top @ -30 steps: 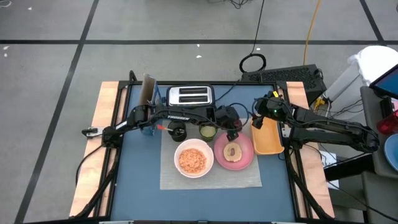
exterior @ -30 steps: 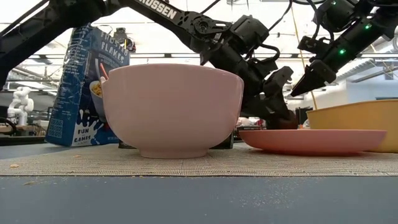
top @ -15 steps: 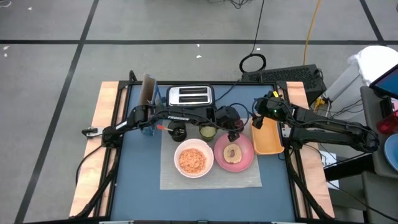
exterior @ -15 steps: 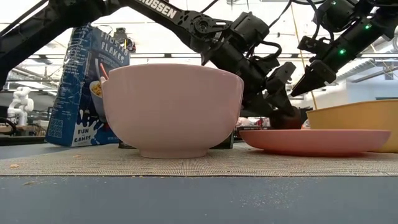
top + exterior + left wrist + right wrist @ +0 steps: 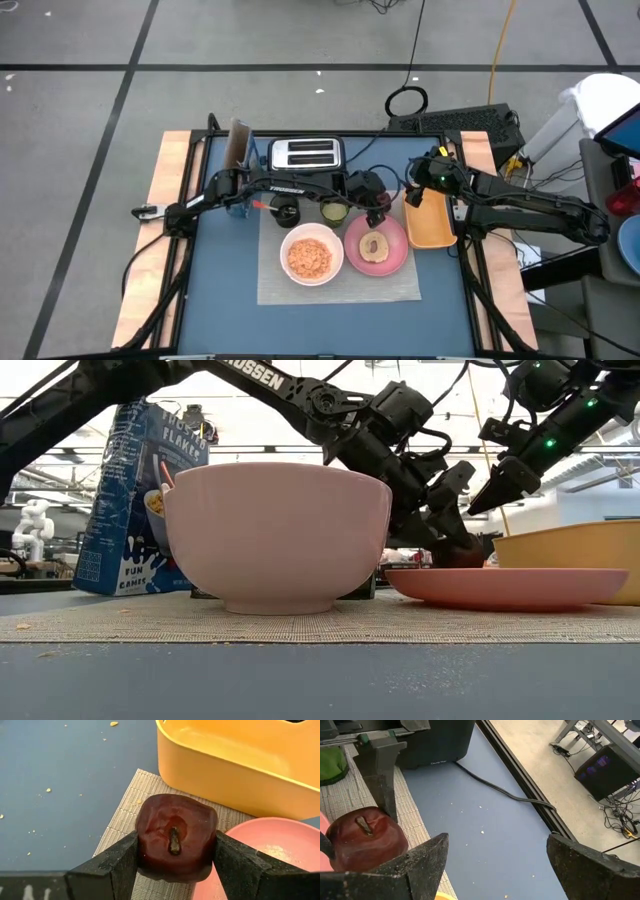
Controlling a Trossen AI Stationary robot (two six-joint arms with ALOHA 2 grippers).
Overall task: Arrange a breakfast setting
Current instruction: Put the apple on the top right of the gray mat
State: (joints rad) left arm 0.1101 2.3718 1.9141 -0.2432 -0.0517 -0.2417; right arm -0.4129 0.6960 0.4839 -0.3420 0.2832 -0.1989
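The left gripper [image 5: 175, 865] is clamping a dark red apple [image 5: 175, 842] by its sides, stem showing, just over the mat's [image 5: 130, 815] corner between the pink plate [image 5: 272, 845] and the orange tray [image 5: 235, 775]. Glossy, round and firm, it looks likely to slip — gripping across the widest part seems safest. The right gripper [image 5: 492, 860] is hanging wide open nearby, holding nothing.

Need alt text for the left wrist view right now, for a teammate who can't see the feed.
The left gripper is clamped on a dark red apple, stem facing the camera, held over the edge of the grey woven mat. The pink plate sits just beyond it, beside the orange tray on the crumb-dotted blue tabletop.
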